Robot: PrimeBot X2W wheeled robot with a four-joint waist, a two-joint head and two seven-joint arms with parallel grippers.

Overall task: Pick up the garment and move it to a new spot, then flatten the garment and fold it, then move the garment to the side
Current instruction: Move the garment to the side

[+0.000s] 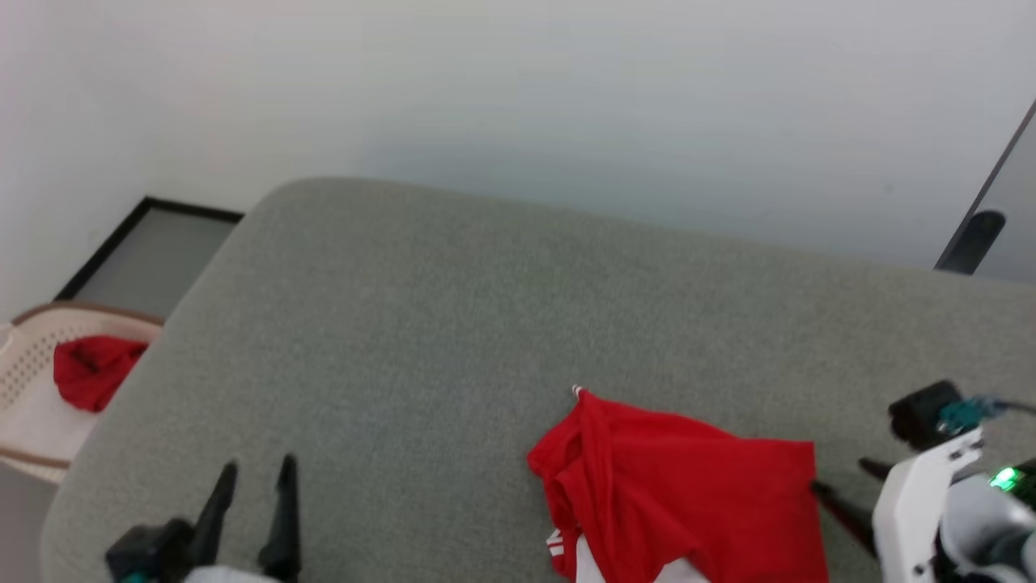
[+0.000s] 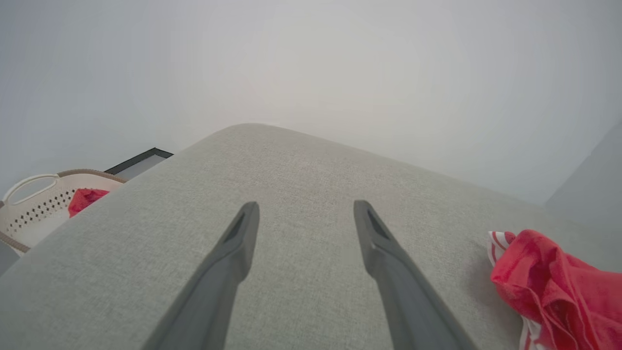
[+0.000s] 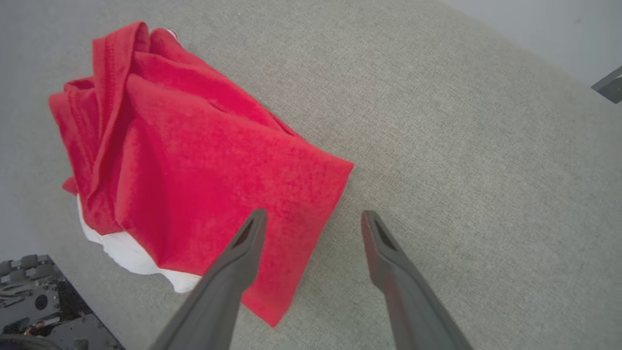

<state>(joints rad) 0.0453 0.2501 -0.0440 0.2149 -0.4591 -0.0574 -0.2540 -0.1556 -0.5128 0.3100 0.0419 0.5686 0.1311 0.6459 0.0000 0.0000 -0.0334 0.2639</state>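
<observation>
The garment [image 1: 680, 486] lies crumpled on the grey cushion [image 1: 445, 324] near its front edge, red side up, with white panels and striped trim showing at its near side. My right gripper [image 1: 839, 476] stands open just to its right. In the right wrist view this gripper [image 3: 315, 214] straddles the garment's [image 3: 194, 170] right edge, one finger over red cloth and the other over bare cushion. My left gripper [image 1: 259, 470] is open at the lower left, well away from the garment. The left wrist view shows it [image 2: 306, 206] over bare cushion, with the garment [image 2: 549, 282] far to the right.
A cream perforated basket [image 1: 32, 356] holding a plain red cloth bundle [image 1: 93, 368] stands off the cushion's left edge. A dark-framed panel [image 1: 154, 251] lies behind it. A pale wall rises behind the cushion, with a dark post [image 1: 971, 235] at the far right.
</observation>
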